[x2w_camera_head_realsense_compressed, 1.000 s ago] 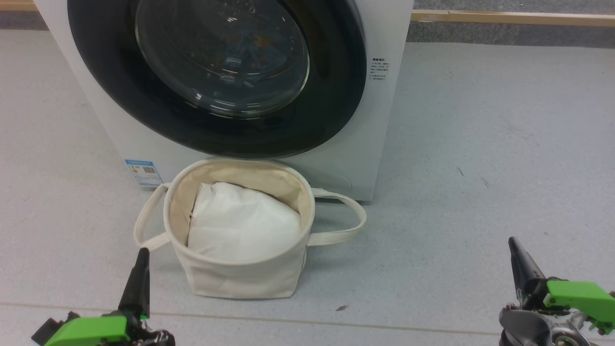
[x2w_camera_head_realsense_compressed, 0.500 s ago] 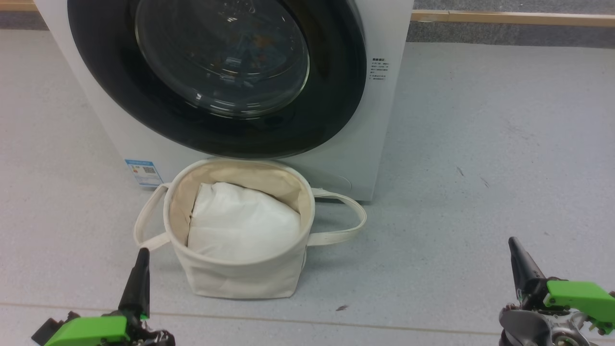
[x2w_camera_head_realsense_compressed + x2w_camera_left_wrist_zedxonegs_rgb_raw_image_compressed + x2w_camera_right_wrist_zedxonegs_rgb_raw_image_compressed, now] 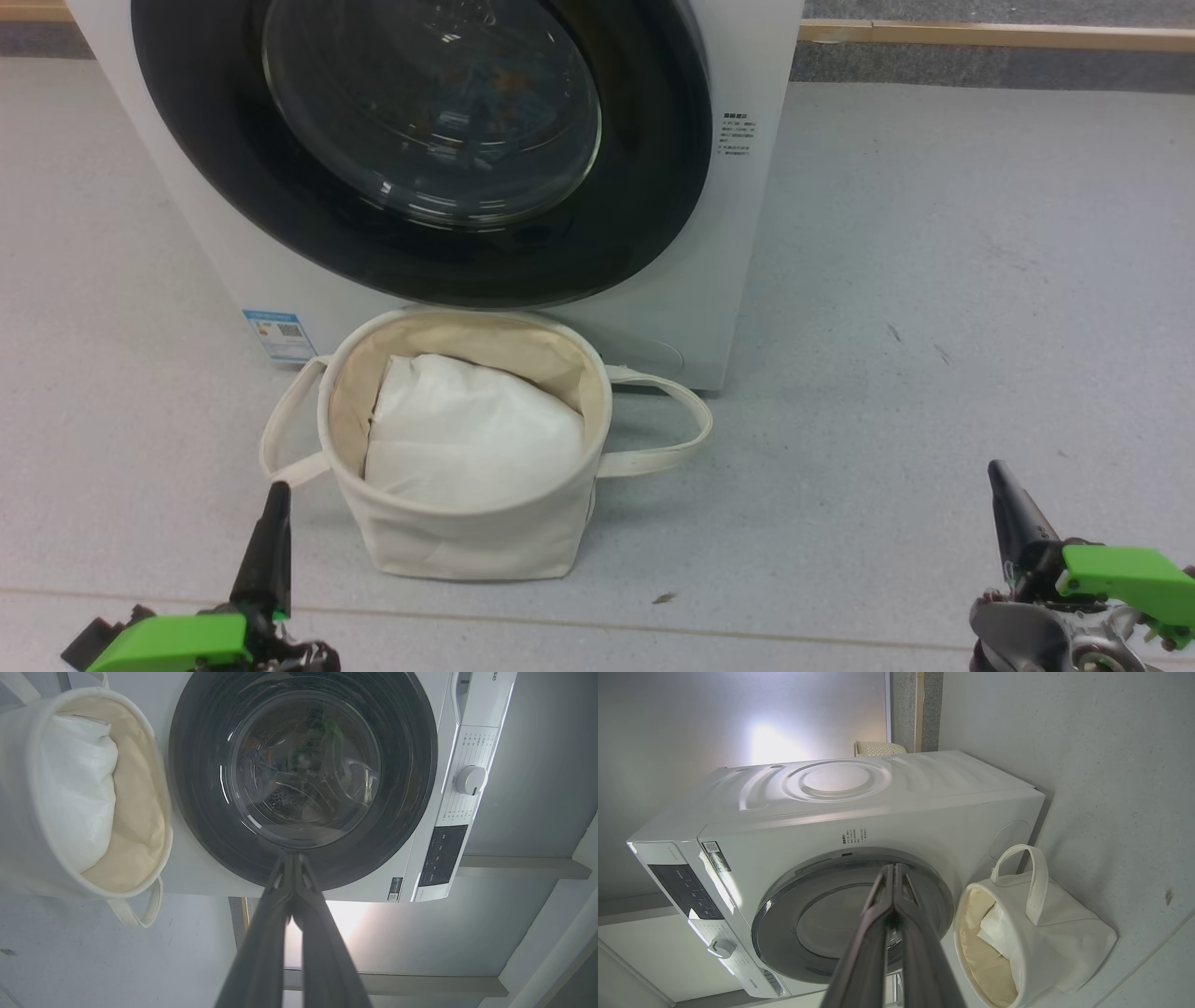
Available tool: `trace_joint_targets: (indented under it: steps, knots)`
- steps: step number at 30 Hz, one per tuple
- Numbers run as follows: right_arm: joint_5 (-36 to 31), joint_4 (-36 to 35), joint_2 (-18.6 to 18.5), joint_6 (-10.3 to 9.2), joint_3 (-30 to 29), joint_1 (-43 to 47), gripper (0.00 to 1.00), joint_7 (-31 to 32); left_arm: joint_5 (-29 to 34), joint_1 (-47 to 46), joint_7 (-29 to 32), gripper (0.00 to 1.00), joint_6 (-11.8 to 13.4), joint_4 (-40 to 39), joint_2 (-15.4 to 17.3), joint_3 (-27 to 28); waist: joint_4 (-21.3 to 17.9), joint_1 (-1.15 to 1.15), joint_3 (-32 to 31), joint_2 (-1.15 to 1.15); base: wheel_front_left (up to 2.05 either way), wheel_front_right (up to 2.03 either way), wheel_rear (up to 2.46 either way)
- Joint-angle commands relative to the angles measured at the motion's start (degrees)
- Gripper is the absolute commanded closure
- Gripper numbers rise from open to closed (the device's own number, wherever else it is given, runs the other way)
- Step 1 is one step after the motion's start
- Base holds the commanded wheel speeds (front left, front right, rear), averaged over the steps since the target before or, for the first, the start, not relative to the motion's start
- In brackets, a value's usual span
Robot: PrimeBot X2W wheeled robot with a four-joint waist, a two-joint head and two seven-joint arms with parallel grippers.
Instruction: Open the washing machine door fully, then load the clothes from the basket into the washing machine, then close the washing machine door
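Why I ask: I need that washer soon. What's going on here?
Nothing is being handled right now. The washing machine has its door shut, and a cream basket stands on the floor right in front of it with a plain white bundle inside. The robot's left tool and right tool are both shut and empty, low on the basket's near side, touching nothing. Something orange-brown shows dimly through the door glass; I cannot tell what.
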Motion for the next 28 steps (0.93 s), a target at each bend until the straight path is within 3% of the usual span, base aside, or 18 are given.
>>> trace_joint_targets:
  steps: [1,28]
  knots:
    - [0.3,-2.2,-0.2,0.01,1.1,-0.8,1.0,0.5,-0.2,-1.4,0.5,1.0,-0.4,-2.3,0.3,1.9,0.0,0.0,0.0,0.0,0.0,0.0,0.0]
    - [0.3,-2.2,-0.2,0.01,1.1,-0.8,1.0,0.5,-0.2,-1.4,0.5,1.0,-0.4,-2.3,0.3,1.9,0.0,0.0,0.0,0.0,0.0,0.0,0.0]
